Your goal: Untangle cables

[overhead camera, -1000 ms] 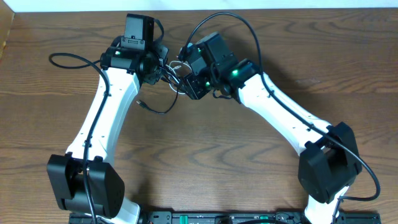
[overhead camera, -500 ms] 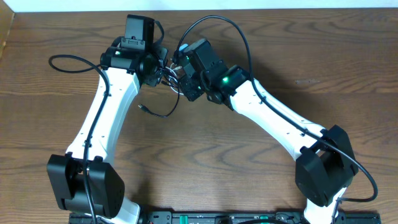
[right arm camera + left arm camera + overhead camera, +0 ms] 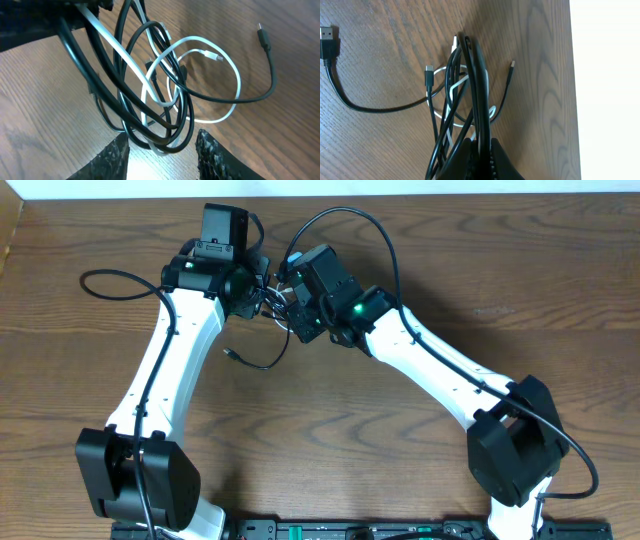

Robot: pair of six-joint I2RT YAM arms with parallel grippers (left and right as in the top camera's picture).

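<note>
The cables [image 3: 465, 95] are a tangle of thin black cords and one white cord [image 3: 220, 95], held near the table's far edge between the two arms [image 3: 274, 302]. My left gripper [image 3: 480, 150] is shut on a bundle of the black cords, which hang from its jaws. My right gripper [image 3: 160, 150] is open, its two fingertips either side of the lower loops of the tangle [image 3: 165, 135], without gripping them. One black cord trails to a plug [image 3: 229, 353] on the table; a USB plug [image 3: 329, 42] shows in the left wrist view.
The wooden table [image 3: 330, 440] ends close behind the tangle at its far edge [image 3: 570, 75]. Thicker black arm wires loop over the left arm [image 3: 110, 280] and above the right arm [image 3: 360, 220].
My right arm has barely moved, its open fingers closing a little around the lower loops. The left gripper has kept its hold in place.
</note>
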